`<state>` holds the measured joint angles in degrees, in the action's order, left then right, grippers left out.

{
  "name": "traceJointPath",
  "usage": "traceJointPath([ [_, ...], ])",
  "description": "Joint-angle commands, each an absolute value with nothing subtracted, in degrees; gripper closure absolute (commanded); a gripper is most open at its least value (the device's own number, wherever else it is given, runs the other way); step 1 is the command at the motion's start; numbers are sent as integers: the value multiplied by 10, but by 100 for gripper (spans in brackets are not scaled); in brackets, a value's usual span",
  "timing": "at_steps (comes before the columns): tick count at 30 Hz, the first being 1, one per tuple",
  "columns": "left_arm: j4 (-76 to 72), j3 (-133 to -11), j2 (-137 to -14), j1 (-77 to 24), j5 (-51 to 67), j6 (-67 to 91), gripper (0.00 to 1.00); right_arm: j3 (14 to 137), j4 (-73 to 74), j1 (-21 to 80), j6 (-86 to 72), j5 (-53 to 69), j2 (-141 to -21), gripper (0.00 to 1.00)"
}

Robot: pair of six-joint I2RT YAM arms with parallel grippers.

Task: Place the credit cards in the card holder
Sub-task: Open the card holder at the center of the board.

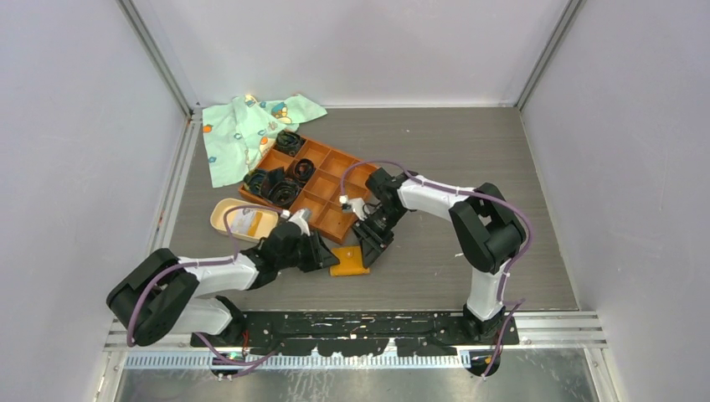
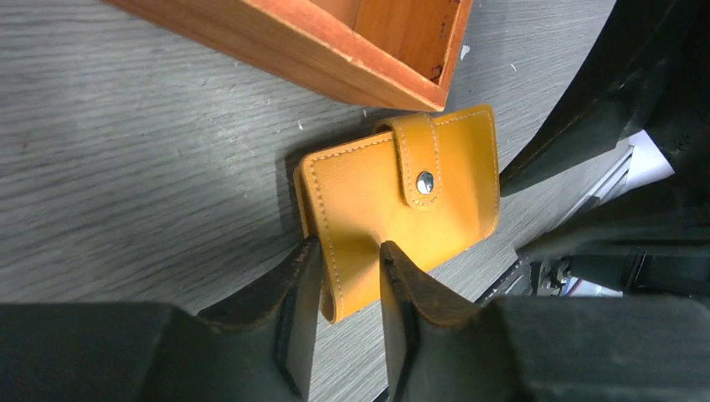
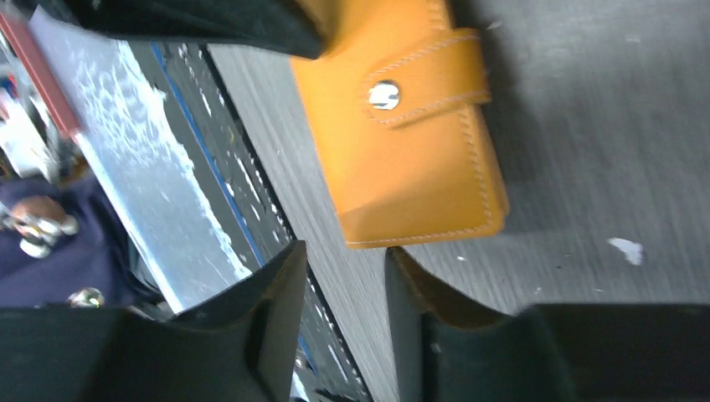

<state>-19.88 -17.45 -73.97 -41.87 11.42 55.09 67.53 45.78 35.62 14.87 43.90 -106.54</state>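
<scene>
Top view: A beige oval tray sits on the worktop [image 1: 469, 167] at the near left corner of the orange grid tray [image 1: 331, 172]. The credit cards, white and orange, lie in it. The card holder, a closed orange wallet [image 1: 347, 261], lies just near of the grid tray. The left pincer [image 1: 331, 258] reaches it from the left and the right pincer [image 1: 371, 249] from the far right.

Left wrist view: The left pincer [image 2: 349, 245] is narrowed onto the near corner of the wallet [image 2: 377, 201]. One finger is against its edge and the other on its face, which looks like a grip. The snap button [image 2: 425, 182] is fastened.

Right wrist view: The right pincer [image 3: 343, 254] is partly open and holds nothing. Bare worktop shows between its fingers, and the wallet [image 3: 410, 142] lies just beyond the tips.

Assessment: The task is at an early stage. No card is seen delivered to the holder. The cards are still in the beige tray. Unsnapping the wallet, picking up the cards and every transfer remain to be done.
</scene>
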Motion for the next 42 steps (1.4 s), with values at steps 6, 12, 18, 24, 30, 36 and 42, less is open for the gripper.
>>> traceJointPath([
  [6, -229, -253, -797, -460, 130, 521, 76, 705, 580, 321, 320, 309, -952, 28],
  [12, -267, -308, -878, -499, 139, 515, 76, 546, 446, 314, 449, 368, -775, 2],
  [18, -315, -318, -911, -505, 146, 514, 73, 433, 335, 319, 546, 400, -715, 6],
  [24, -321, -316, -920, -509, 150, 515, 74, 442, 259, 380, 489, 303, -768, 37],
  [30, -344, -317, -945, -512, 163, 523, 80, 446, 234, 407, 475, 240, -805, 41],
  [36, -356, -320, -955, -512, 175, 525, 90, 443, 229, 418, 477, 209, -828, 44],
  [42, -351, -317, -951, -512, 173, 518, 100, 443, 239, 426, 498, 164, -840, 67],
])
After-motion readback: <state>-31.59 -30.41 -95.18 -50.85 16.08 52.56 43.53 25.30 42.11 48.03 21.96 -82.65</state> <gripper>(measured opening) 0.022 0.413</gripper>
